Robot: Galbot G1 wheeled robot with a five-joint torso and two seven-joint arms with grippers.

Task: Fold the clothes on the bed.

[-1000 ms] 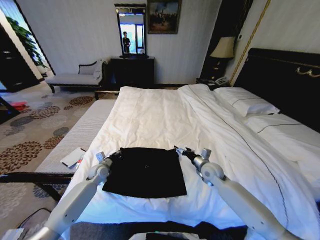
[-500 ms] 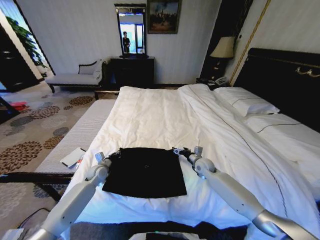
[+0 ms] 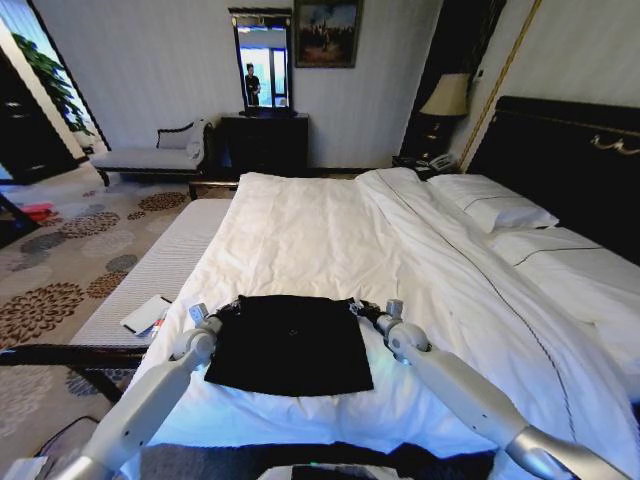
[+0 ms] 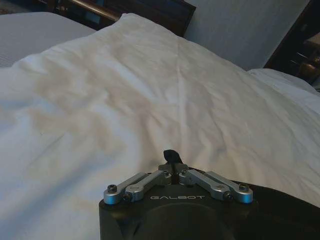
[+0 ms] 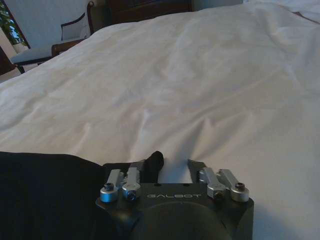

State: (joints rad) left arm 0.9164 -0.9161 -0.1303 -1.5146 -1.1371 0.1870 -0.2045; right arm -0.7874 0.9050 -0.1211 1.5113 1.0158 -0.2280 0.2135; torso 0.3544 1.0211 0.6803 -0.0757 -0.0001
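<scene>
The clothes [image 3: 290, 345], a small black top, lie flat near the front edge of the bed [image 3: 300, 230] with its white duvet. My left gripper [image 3: 222, 312] sits at the top's far left corner. In the left wrist view it [image 4: 171, 162] is shut, with a bit of black fabric [image 4: 171, 155] pinched between its tips. My right gripper [image 3: 362, 312] is low at the far right corner. In the right wrist view it [image 5: 172, 172] stands open on the duvet, the black top [image 5: 45, 195] beside one finger, with white sheet showing in the gap.
White pillows [image 3: 495, 210] lie against the dark headboard [image 3: 570, 150] on the right. A grey bench [image 3: 150, 275] runs along the bed's left side, carrying a flat white item [image 3: 146, 314]. A dresser with mirror [image 3: 265, 140] and a lamp [image 3: 447, 97] stand at the far wall.
My right gripper has come down and in toward the top's far right corner, and its arm lies lower. The left gripper and the top have barely moved.
</scene>
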